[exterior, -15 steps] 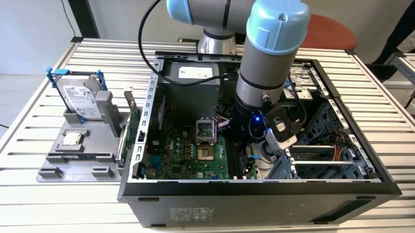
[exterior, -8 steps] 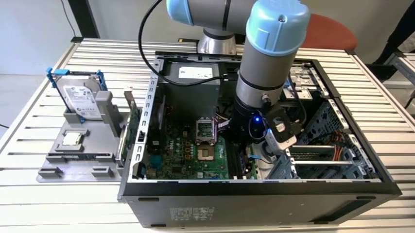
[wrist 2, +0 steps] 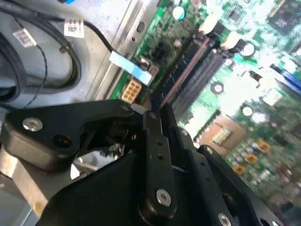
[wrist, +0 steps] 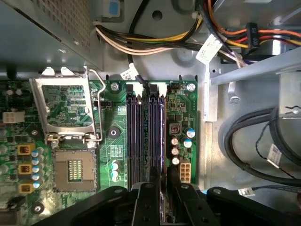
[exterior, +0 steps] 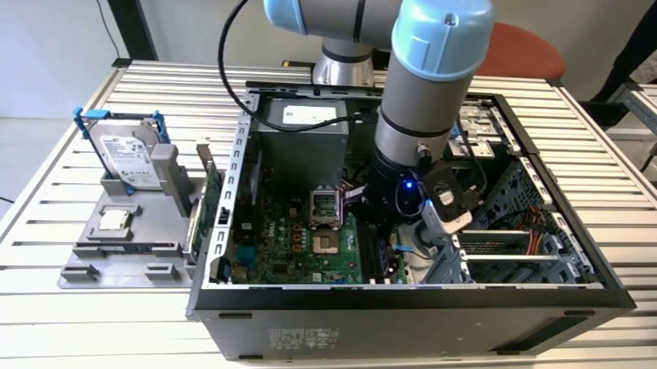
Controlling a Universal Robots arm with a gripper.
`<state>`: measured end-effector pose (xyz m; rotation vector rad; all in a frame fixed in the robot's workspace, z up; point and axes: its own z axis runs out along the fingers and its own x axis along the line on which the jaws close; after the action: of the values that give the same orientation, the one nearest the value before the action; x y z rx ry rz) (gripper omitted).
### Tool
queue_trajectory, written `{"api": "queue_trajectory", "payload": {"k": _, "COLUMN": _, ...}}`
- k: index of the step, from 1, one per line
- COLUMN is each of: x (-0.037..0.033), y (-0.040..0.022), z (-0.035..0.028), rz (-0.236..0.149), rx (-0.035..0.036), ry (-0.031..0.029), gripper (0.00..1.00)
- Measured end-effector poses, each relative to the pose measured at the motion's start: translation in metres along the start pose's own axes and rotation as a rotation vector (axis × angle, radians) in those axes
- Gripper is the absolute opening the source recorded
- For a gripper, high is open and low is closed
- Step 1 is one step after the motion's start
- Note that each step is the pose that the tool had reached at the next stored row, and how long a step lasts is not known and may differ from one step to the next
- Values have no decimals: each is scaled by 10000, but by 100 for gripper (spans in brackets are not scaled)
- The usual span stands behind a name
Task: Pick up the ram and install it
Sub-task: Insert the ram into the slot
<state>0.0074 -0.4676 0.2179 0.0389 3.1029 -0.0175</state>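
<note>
Ram (wrist 2: 181,77) edge-on between narrowed claw (wrist 2: 153,113) fingers, over motherboard (wrist: 70,117) slots (wrist: 146,136)

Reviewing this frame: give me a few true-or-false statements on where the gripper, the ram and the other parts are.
1. The gripper is down inside the computer case, over the motherboard's memory slots. True.
2. The hard drive in its blue frame lies inside the case. False: it stands on the grey tray outside the case, at the exterior view's left.
3. The gripper is shut on the ram, which runs edge-on along the slots in the second wrist view. True.
4. A cooler covers the processor socket. False: the socket is bare, with its metal retaining frame swung open beside it.
</note>
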Motion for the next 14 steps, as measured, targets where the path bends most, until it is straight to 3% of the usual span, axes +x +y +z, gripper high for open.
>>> {"api": "queue_trajectory", "payload": {"k": 5, "x": -9, "y": -3, "z": -226, "rz": -1, "rx": 2, "ry": 3, "gripper": 100}}
{"api": "queue_trajectory", "payload": {"k": 8, "x": -13, "y": -4, "z": -342, "rz": -1, "rx": 2, "ry": 35, "gripper": 100}}
{"api": "queue_trajectory", "payload": {"k": 9, "x": -15, "y": -4, "z": -383, "rz": 3, "rx": 0, "ry": 38, "gripper": 0}}
{"api": "queue_trajectory", "payload": {"k": 11, "x": -17, "y": -5, "z": -445, "rz": 6, "rx": -12, "ry": 49, "gripper": 0}}
{"api": "queue_trajectory", "payload": {"k": 14, "x": -18, "y": -5, "z": -459, "rz": 7, "rx": -38, "ry": 52, "gripper": 0}}
